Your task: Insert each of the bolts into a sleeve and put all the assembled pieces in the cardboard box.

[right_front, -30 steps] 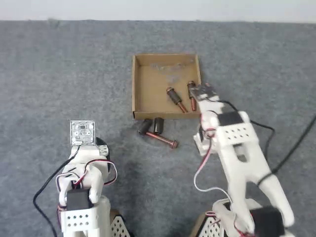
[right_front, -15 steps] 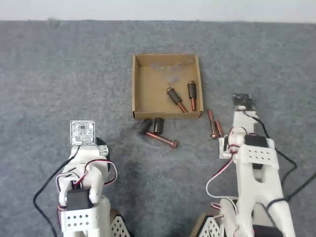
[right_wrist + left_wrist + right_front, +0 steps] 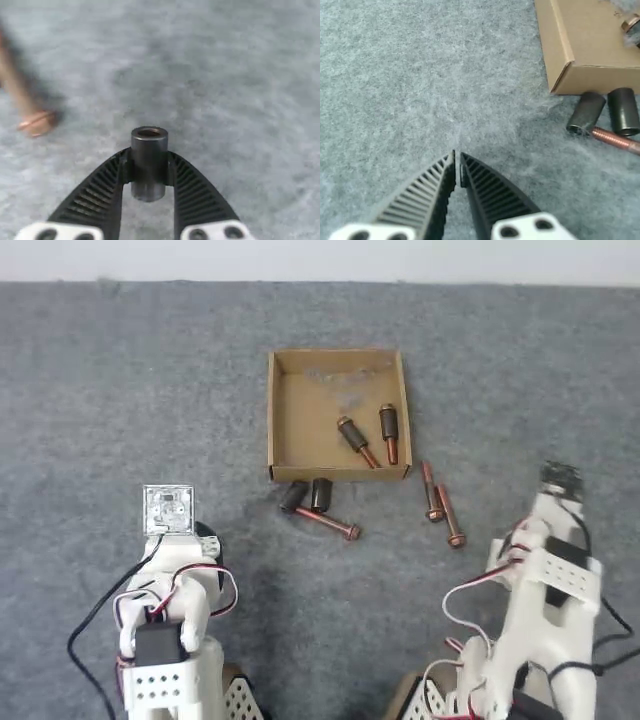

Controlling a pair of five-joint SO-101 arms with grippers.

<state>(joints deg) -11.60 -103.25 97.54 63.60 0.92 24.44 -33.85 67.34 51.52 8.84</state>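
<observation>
The right gripper [image 3: 149, 158] is clamped on a sleeve [image 3: 149, 145], its bore pointing away from the wrist. Two loose bolts [image 3: 449, 514] lie on the surface's right half, between that arm and the box [image 3: 271, 420], just off its near right corner. Their long axes run roughly near-to-far, heads probably nearest the arms. The left gripper [image 3: 458, 159] is pinched together and empty, and sits farther from them.
</observation>
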